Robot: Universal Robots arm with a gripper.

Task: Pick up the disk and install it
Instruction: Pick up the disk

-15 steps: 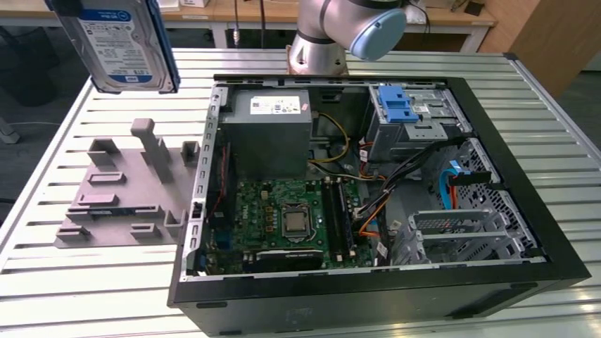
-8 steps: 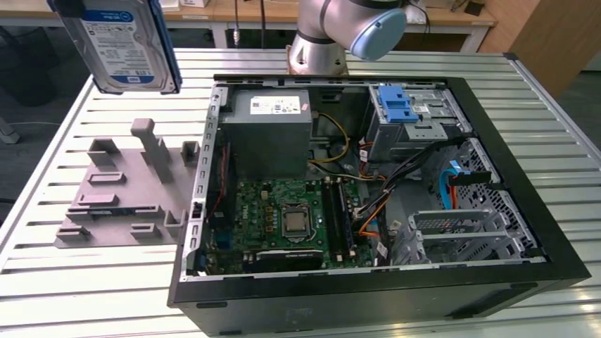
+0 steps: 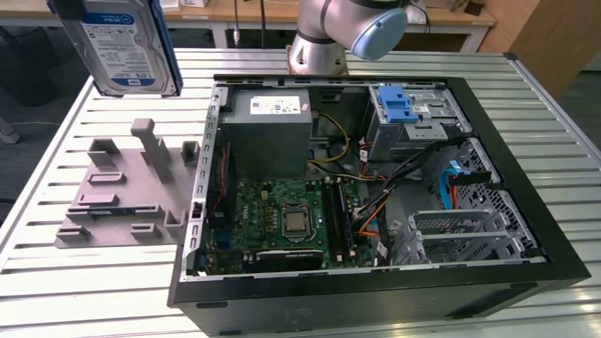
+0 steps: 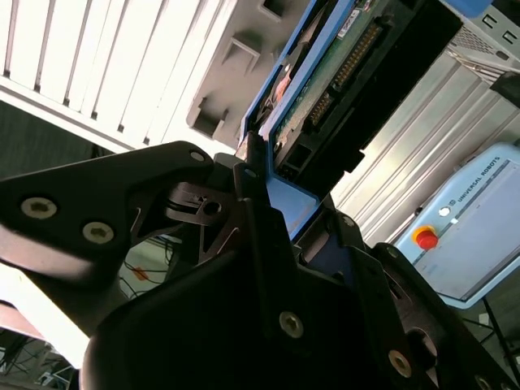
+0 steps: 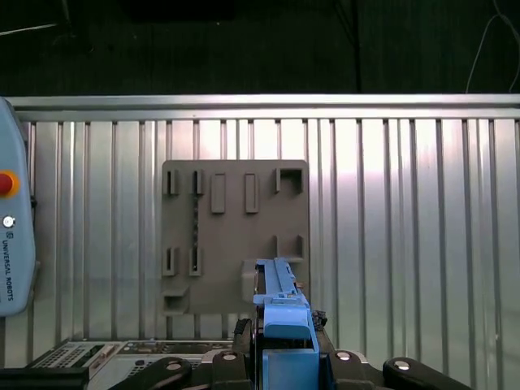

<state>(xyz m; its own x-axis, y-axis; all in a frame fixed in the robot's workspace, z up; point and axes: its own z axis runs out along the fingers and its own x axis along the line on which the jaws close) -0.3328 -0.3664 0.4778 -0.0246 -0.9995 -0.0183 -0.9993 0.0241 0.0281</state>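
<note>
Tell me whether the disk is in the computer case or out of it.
Out. The disk hangs in the air over the grey fixture beside the open case, clamped in the hand.

A table [image 3: 66, 282] of pale metal slats carries two things. On the exterior view's left a grey fixture plate [image 3: 117, 201] lies flat on the slats, with upright posts and slotted blocks rising from it. Just beside it, towards the exterior view's right, an open black computer case [image 3: 376, 299] lies on its side, board and cables facing up, covering most of the tabletop. In the first wrist view the plate [image 5: 231, 236] lies flat, with bare slats [image 5: 406, 244] on either side.
</note>
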